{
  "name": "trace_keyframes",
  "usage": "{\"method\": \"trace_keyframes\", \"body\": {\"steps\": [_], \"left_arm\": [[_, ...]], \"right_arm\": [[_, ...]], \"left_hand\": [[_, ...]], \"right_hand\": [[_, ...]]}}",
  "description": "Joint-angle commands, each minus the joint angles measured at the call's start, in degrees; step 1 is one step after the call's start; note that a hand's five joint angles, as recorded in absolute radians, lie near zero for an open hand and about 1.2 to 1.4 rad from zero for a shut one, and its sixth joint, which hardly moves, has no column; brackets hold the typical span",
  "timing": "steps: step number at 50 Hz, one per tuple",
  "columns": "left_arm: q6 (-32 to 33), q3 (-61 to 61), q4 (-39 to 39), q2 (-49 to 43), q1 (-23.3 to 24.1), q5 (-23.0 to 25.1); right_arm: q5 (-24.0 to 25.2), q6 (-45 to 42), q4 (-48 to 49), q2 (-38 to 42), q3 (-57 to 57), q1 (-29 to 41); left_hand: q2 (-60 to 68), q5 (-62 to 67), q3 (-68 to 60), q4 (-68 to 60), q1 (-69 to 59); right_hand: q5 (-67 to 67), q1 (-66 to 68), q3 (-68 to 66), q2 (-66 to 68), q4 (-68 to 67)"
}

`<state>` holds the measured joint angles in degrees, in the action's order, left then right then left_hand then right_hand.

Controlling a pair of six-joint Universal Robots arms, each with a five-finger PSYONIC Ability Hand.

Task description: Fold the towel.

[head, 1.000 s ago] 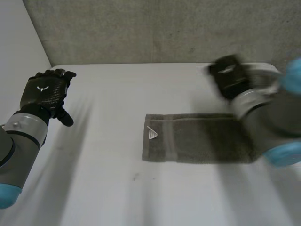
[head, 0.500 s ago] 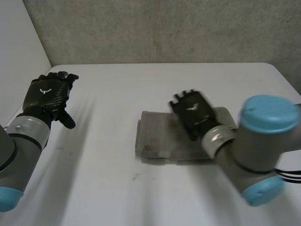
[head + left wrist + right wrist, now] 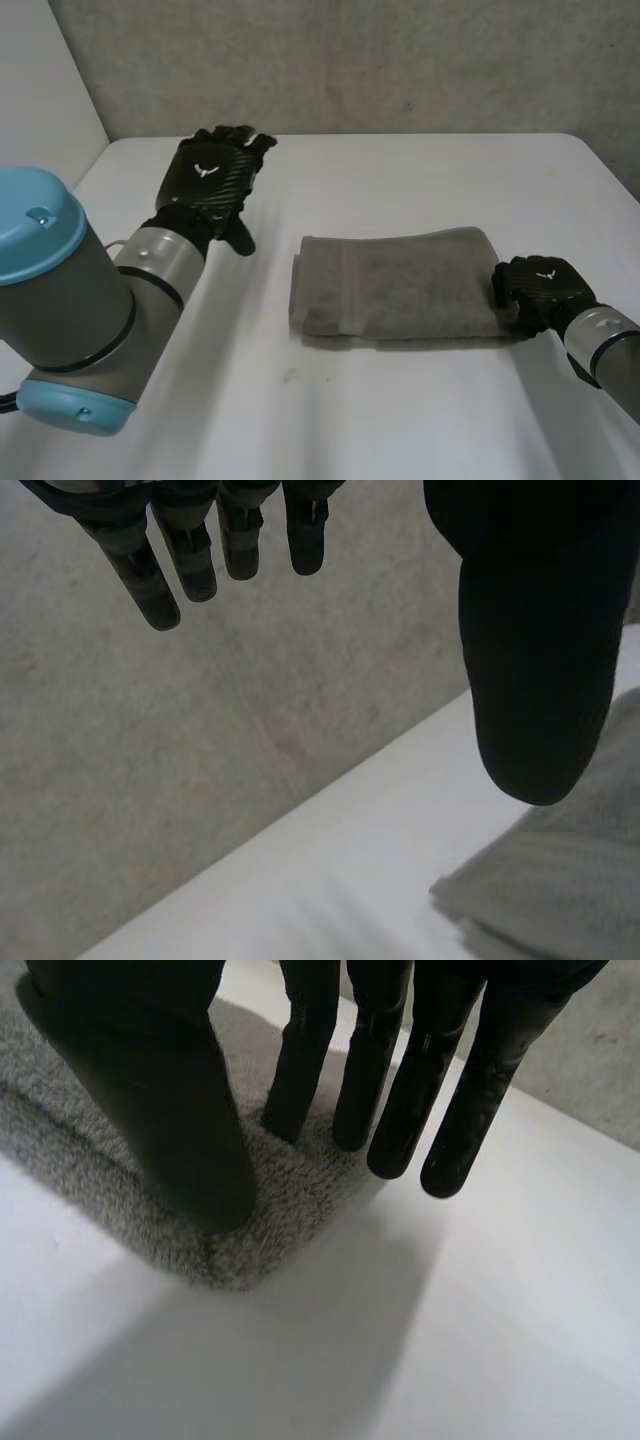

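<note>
One white desk carries one grey towel, lying right of centre as a layered rectangle. At least one fold looks done, and another fold or some squaring of the edges may be left. There are two hands. The left robot hand hangs above the desk's far left, fingers straight, holding nothing. The right robot hand is at the towel's near right corner, fingers half curled, tips at the cloth, pinching nothing

Soft, diffuse light — the white table is pale and bright, a thin shadow lining the towel's near edge.
</note>
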<state>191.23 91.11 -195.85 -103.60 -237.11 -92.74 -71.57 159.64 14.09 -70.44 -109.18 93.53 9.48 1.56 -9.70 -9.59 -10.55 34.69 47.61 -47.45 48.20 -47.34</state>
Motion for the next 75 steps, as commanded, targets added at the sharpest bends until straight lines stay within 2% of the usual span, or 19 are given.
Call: {"method": "trace_keyframes", "body": {"steps": [1,9,10,12,19,26,28,30,36,39,41,49,61,62,63,64,65,68,75], "left_arm": [[-0.1,-2.5,0.5,0.2,2.6,-4.7],[-0.1,-2.9,0.6,0.8,3.3,-8.0],[-0.1,-2.9,0.6,0.9,3.4,-8.0],[-0.1,-2.8,0.6,0.9,3.4,-8.1],[-0.1,-2.3,0.6,1.0,3.6,-8.1],[-0.1,-2.2,0.6,0.6,3.8,-8.1],[-0.2,-2.1,0.6,0.7,3.8,-8.1],[-0.2,-2.0,0.6,0.7,3.8,-8.1],[-0.1,-1.9,0.6,0.9,3.8,-8.1],[-0.1,-1.9,0.6,0.9,3.8,-8.1],[-0.1,-2.0,0.6,1.0,3.8,-8.1],[-0.1,-1.9,0.6,1.1,3.7,-8.1],[-0.1,-1.6,0.6,0.9,3.4,-8.1],[-0.1,-1.6,0.6,0.9,3.4,-8.1],[-0.1,-1.6,0.6,0.9,3.4,-8.1],[-0.1,-1.7,0.6,0.9,3.3,-8.1],[-0.1,-1.9,0.5,0.7,3.2,-8.1],[0.0,-2.3,0.4,0.3,3.2,-8.1],[0.0,-7.1,0.4,-4.0,3.9,-7.9]], "right_arm": [[-0.3,0.2,1.0,1.7,2.1,0.1],[-1.5,0.7,0.3,2.5,5.6,1.1],[-1.6,0.7,0.1,2.5,5.2,2.1],[-1.7,0.6,0.0,2.7,4.5,3.1],[-2.0,0.5,0.1,2.3,1.6,3.0],[-1.8,-0.2,0.8,4.6,1.5,2.9],[-1.9,-0.3,0.9,5.3,2.0,2.8],[-2.6,-0.5,1.5,5.1,2.7,2.4],[-5.0,-3.9,3.9,3.6,4.9,3.0],[-6.2,-8.3,4.2,2.3,7.3,5.8],[-7.4,-12.8,4.4,3.2,11.3,14.6],[-8.8,-27.9,5.2,11.0,17.8,34.1],[-5.1,-37.0,8.0,17.3,17.5,40.2],[-4.2,-36.4,8.1,16.2,17.2,40.2],[-4.2,-36.4,8.1,16.2,17.2,40.2],[-3.8,-35.6,8.2,14.3,16.6,40.1],[-3.8,-33.8,8.7,12.2,15.6,39.9],[-3.8,-27.0,9.8,9.1,13.6,37.4],[-4.3,-7.4,10.3,-1.1,8.9,30.0]], "left_hand": [[0.5,-1.6,-0.3,-0.4,0.5],[0.5,-1.6,-0.3,-0.4,0.5],[0.5,-1.6,-0.3,-0.4,0.5],[0.5,-1.6,-0.3,-0.4,0.5],[0.5,-1.6,-0.3,-0.4,0.5],[0.5,-1.6,-0.3,-0.4,0.5],[0.5,-1.6,-0.3,-0.4,0.5],[0.5,-1.6,-0.3,-0.4,0.5],[0.5,-1.6,-0.3,-0.4,0.5],[0.5,-1.6,-0.3,-0.4,0.5],[0.5,-1.6,-0.3,-0.4,0.5],[0.5,-1.6,-0.3,-0.4,0.5],[0.5,-1.6,-0.3,-0.4,0.5],[0.5,-1.6,-0.3,-0.4,0.5],[0.5,-1.6,-0.3,-0.4,0.5],[0.5,-1.6,-0.3,-0.4,0.5],[0.5,-1.6,-0.3,-0.4,0.5],[0.5,-1.6,-0.3,-0.4,0.5],[0.5,-1.6,-0.3,-0.4,0.5]], "right_hand": [[35.3,32.4,-32.5,31.8,-32.6],[33.7,30.8,-30.9,30.2,-31.1],[7.9,5.0,-5.1,4.4,-5.2],[-0.6,-3.5,3.3,-4.1,3.2],[-1.5,-4.4,4.2,-5.0,4.1],[2.2,-0.7,0.6,-1.3,0.4],[11.1,8.2,-8.4,7.6,-8.5],[35.2,32.3,-32.5,31.7,-32.6],[35.3,32.4,-32.5,31.8,-32.7],[35.3,32.4,-32.5,31.8,-32.7],[35.3,32.4,-32.5,31.8,-32.7],[35.3,32.4,-32.5,31.8,-32.7],[35.3,32.4,-32.5,31.8,-32.7],[19.7,16.8,-17.0,16.2,-17.1],[19.6,16.6,-16.8,16.0,-16.9],[-4.9,-7.8,7.7,-8.4,7.6],[-17.7,-20.6,20.4,-21.2,20.3],[-34.7,-37.6,37.5,-38.2,37.3],[-34.7,-37.6,37.5,-38.2,37.3]]}}
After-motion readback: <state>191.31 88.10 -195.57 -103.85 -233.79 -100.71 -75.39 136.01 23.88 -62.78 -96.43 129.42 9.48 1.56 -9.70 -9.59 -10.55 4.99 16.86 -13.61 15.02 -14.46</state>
